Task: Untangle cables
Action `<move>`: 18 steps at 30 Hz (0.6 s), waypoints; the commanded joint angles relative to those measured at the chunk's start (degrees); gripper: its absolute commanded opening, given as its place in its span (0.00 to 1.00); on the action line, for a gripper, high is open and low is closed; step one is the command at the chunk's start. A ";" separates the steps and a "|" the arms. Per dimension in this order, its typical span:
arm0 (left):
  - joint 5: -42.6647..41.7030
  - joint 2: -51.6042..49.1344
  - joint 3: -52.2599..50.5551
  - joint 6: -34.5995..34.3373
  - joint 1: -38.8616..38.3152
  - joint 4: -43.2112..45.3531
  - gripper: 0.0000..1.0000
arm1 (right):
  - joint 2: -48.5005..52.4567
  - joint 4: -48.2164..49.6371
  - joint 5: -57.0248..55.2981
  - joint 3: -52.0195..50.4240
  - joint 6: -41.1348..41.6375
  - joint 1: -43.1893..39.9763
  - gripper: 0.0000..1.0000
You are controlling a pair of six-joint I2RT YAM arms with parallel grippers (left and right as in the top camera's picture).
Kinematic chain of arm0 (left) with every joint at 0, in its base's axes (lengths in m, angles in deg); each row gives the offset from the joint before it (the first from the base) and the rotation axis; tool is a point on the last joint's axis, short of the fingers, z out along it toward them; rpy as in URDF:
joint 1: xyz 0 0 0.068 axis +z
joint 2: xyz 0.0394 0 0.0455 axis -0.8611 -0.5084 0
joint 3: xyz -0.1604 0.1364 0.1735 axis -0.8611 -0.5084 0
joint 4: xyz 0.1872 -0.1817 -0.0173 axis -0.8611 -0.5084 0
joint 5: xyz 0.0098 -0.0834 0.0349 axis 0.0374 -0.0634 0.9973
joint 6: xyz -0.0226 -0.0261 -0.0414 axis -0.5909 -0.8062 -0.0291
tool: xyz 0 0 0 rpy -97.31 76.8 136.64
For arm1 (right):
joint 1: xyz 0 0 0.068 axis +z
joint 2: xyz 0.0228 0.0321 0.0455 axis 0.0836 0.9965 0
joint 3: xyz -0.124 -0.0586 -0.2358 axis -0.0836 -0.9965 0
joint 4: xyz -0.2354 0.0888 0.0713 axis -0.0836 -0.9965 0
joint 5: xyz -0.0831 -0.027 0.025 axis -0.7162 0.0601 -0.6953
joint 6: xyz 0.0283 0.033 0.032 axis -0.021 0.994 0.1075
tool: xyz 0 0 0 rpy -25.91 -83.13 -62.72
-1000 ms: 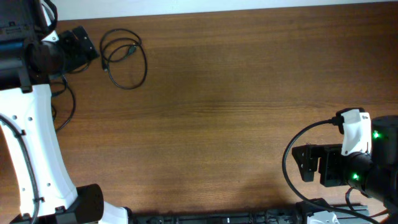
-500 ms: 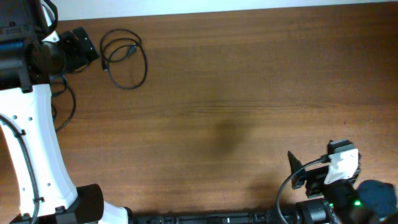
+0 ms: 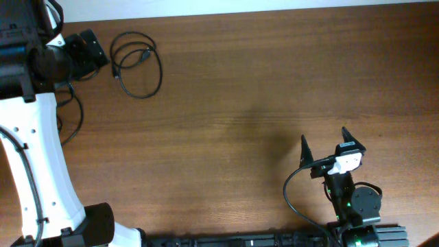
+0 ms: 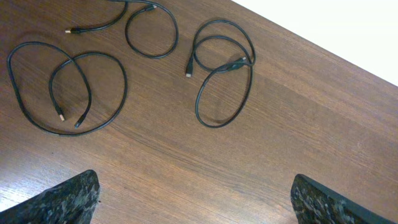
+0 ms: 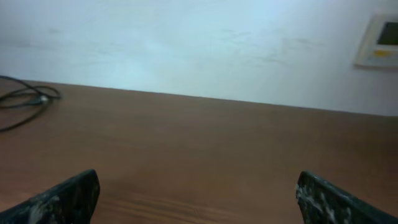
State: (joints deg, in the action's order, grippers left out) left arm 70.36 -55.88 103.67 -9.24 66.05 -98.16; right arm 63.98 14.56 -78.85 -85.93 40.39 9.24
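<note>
Three thin black cables lie apart as loose loops in the left wrist view: one at the left (image 4: 74, 59), one at the top (image 4: 176, 31), one in the middle (image 4: 231, 64). The overhead view shows one looped cable (image 3: 142, 56) at the far left, just right of my left gripper (image 3: 96, 51). My left gripper (image 4: 196, 202) is open and empty above the wood, near side of the cables. My right gripper (image 3: 324, 143) is open and empty at the near right, far from them. In the right wrist view (image 5: 198, 199) a cable (image 5: 28, 99) lies far off at the left.
The brown wooden table (image 3: 260, 82) ends at a white wall along the far edge (image 5: 186, 50). The white left arm (image 3: 34, 151) covers the left side. A thin black loop (image 3: 80, 116) shows beside that arm. A wall panel (image 5: 378, 40) hangs at the far right.
My right arm has drawn back from the right edge and swung left; its open gripper now points out over the table. The left arm and the cables have not moved.
</note>
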 commanded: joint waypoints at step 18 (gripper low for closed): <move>0.07 0.68 0.31 0.04 0.42 -0.09 0.99 | -0.48 -3.52 -2.40 -0.28 -0.35 -3.61 0.98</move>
State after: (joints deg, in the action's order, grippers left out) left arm 70.34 -55.88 103.67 -9.24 66.05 -98.16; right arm 63.98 11.55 -80.51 -85.93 40.41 5.00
